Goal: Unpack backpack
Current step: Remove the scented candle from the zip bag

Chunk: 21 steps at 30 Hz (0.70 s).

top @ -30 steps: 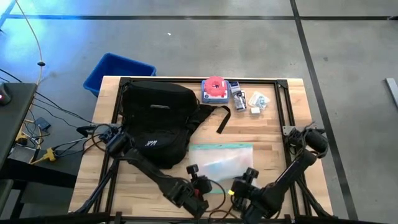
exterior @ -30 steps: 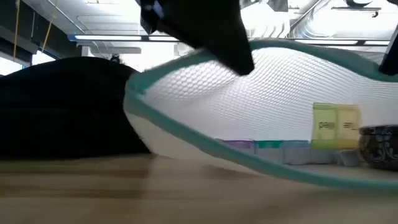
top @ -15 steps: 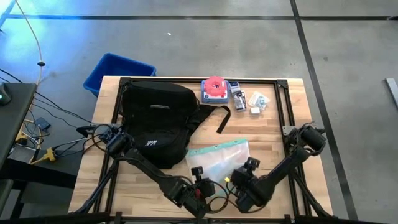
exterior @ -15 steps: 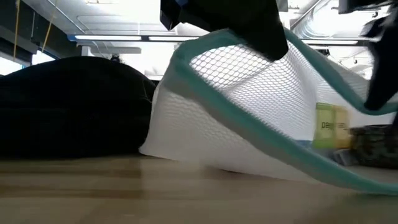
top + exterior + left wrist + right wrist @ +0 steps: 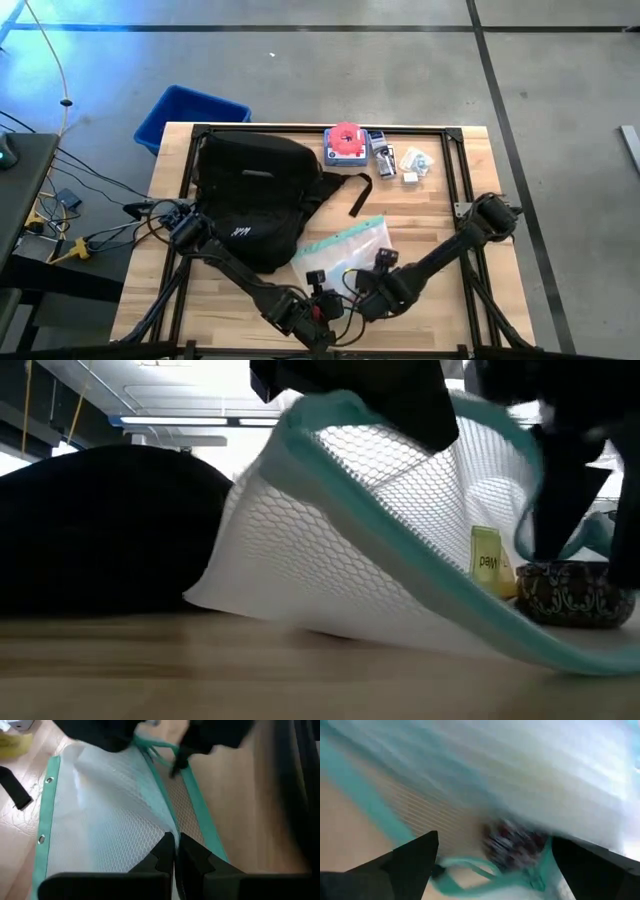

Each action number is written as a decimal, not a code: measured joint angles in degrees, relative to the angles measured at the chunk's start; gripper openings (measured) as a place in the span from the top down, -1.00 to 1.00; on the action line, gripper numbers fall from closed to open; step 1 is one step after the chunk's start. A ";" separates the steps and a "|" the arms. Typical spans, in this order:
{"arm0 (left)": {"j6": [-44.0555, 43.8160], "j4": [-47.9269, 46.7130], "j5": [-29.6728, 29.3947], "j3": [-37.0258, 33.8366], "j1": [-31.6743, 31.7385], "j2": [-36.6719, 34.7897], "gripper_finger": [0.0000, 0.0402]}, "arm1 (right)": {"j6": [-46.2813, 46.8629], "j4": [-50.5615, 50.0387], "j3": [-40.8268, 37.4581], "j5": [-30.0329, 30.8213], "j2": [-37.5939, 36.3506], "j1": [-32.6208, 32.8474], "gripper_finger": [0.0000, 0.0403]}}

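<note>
The black backpack (image 5: pixel 252 195) lies on its side at the table's left. Right of it, a clear mesh pouch (image 5: pixel 340 248) with a teal border slants across the table. Its near edge is raised and its far part rests on the wood. My left gripper (image 5: pixel 176 851) is shut on that raised edge near the table's front (image 5: pixel 318 282). My right gripper (image 5: pixel 368 288) stands open just right of it, pointing down over the pouch's near right end. A dark patterned round thing (image 5: pixel 512 845) and a teal cord show between its fingers. My left gripper pinches the pouch's teal-bordered edge (image 5: pixel 170 827) between its two fingertips, coming from the table's near side and slanting down. That edge (image 5: pixel 330 420) is lifted, and the mesh hangs from it down to the table. Whether my right gripper touches the pouch I cannot tell.
A red-topped pack (image 5: pixel 345 143) and small packets (image 5: pixel 400 162) lie at the table's far edge. A backpack strap (image 5: pixel 360 195) trails toward them. A blue bin (image 5: pixel 190 115) stands beyond the far left corner. A yellow packet (image 5: pixel 487 560) and the dark patterned thing (image 5: pixel 572 595) show through the pouch.
My right gripper has swung toward the table's left, closing in on my left gripper and sinking a little. The pouch, held open and wide a second ago, is now bunched and turned. Its right end is drawn toward the left, and its near edge stands higher.
</note>
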 joint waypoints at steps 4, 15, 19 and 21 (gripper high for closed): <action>-0.11 -0.10 -0.23 -0.07 0.30 -0.02 1.00 | -2.58 2.95 1.90 -3.33 0.13 1.81 -0.79; -0.02 -0.78 -4.46 -0.13 0.66 -0.07 1.00 | -3.70 4.20 6.30 -2.71 0.13 6.62 -0.78; -0.04 -0.82 -4.76 -0.17 0.66 -0.07 1.00 | 4.55 -1.48 4.44 2.85 0.40 6.02 -0.78; -0.04 -0.84 -4.86 -0.20 0.45 -0.07 1.00 | 9.62 -5.47 3.79 6.31 0.40 5.57 -0.78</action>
